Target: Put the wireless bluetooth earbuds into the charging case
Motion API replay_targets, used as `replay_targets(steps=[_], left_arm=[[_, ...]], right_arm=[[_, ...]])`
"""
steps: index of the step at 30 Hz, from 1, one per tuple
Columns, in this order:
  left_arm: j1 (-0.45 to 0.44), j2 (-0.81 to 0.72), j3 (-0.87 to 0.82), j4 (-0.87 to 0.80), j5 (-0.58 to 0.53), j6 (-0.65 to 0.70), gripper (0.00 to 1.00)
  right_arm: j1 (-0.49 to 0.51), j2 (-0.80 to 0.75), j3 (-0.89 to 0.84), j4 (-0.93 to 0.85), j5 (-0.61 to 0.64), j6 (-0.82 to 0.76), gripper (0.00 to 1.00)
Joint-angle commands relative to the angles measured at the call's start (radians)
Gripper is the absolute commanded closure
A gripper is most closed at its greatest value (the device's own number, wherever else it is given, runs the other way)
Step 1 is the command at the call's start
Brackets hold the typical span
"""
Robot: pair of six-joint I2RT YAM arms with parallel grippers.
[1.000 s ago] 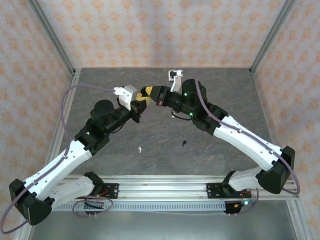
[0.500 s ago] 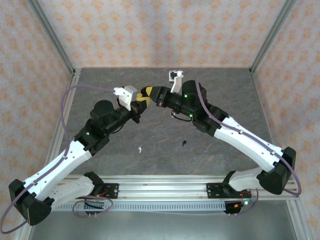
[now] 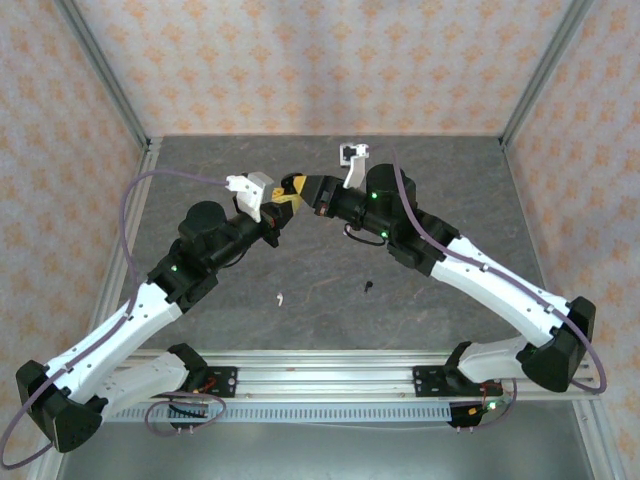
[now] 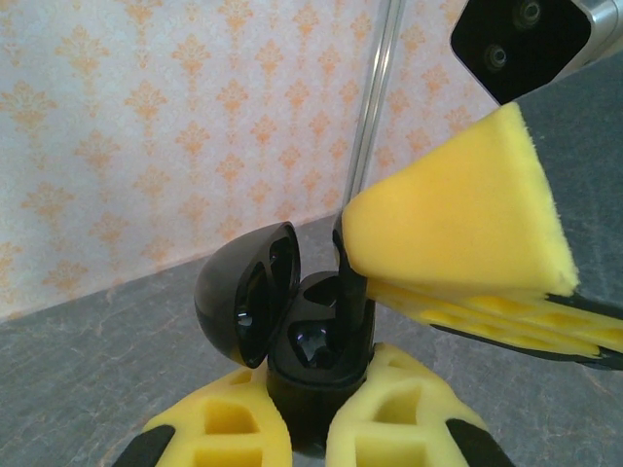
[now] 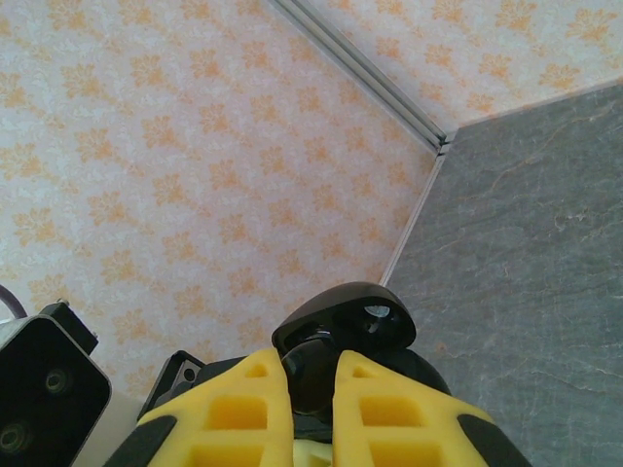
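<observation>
The left gripper (image 4: 310, 413) sits at the bottom of its wrist view, its yellow fingers closed narrowly around the base of a black charging case (image 4: 316, 355). The case stands upright and its lid (image 4: 243, 292) is swung open to the left. The right gripper (image 5: 311, 375) reaches in from the right of that view. Its fingers are drawn close together and pinch a black earbud (image 4: 348, 282), whose stem points down into the right side of the open case. Whether the bud is fully seated cannot be told.

In the top view the two grippers meet above the middle of the table (image 3: 450, 190), in the upper centre of the frame. The surface is dark grey with a faint marbled grain. Two more buds lie on it lower down, well apart from the grippers. A white earbud (image 3: 280, 298) lies left of centre and a loose black earbud (image 3: 369, 287) to its right.

Walls (image 3: 300, 60) papered in a pale orange floral pattern close the table on three sides, with slanting metal posts (image 3: 105, 75) at the corners. A metal rail (image 3: 330, 375) runs along the bottom edge, where the arm bases are bolted.
</observation>
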Motion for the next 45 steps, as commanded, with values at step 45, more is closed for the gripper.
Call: replay_targets(steps=[45], left_arm=[[-0.004, -0.06, 0.043, -0.095, -0.097, 0.0, 1.0]], right_arm=[[-0.033, 0.029, 0.23, -0.44, 0.055, -0.113, 0.65]])
